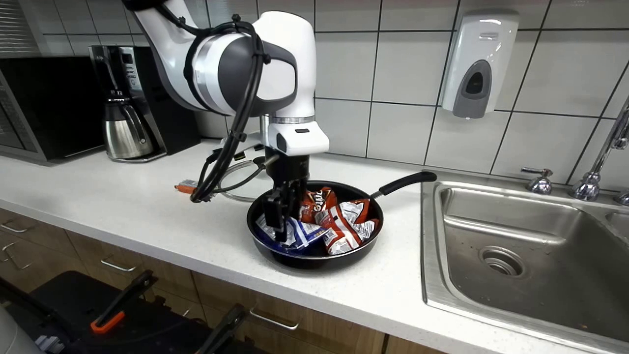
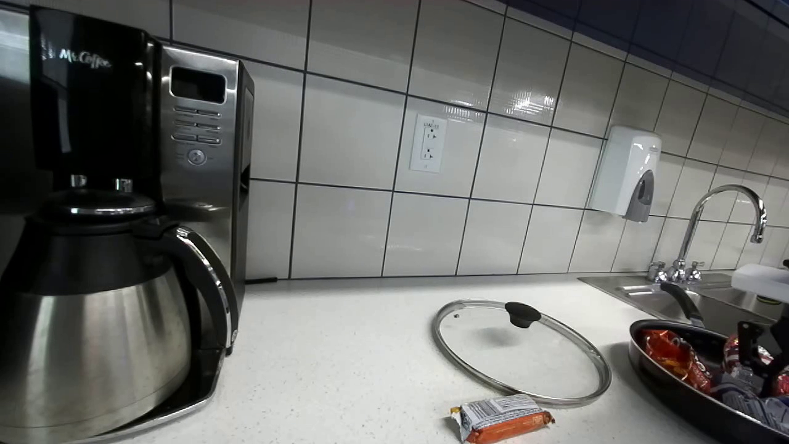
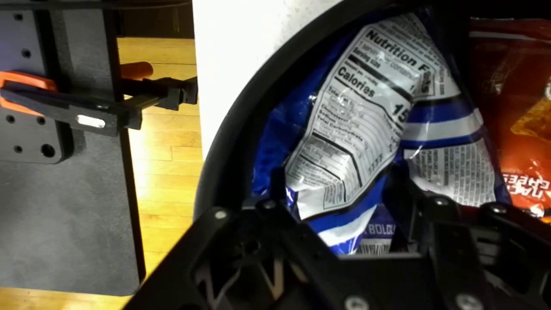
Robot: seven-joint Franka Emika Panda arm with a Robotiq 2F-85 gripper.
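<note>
My gripper (image 1: 285, 221) points down into a black frying pan (image 1: 314, 265) on the white counter. In the wrist view the fingers (image 3: 335, 183) are apart, one on each side of a blue and white snack bag (image 3: 353, 120). Whether they touch the bag cannot be told. The same blue bag (image 1: 304, 233) lies at the near left side of the pan. A red bag (image 1: 318, 199) and a red and white bag (image 1: 339, 231) lie beside it; an orange-red bag (image 3: 516, 112) shows at right in the wrist view. In an exterior view, the gripper (image 2: 761, 351) is partly cut off.
A glass lid (image 2: 524, 357) and a small orange and white packet (image 2: 502, 419) lie beside the pan. A coffee maker (image 2: 203, 148) and microwave (image 1: 54, 108) stand further along. The pan handle (image 1: 405, 182) reaches toward the sink (image 1: 432, 246). Clamps (image 1: 123, 300) sit below the counter edge.
</note>
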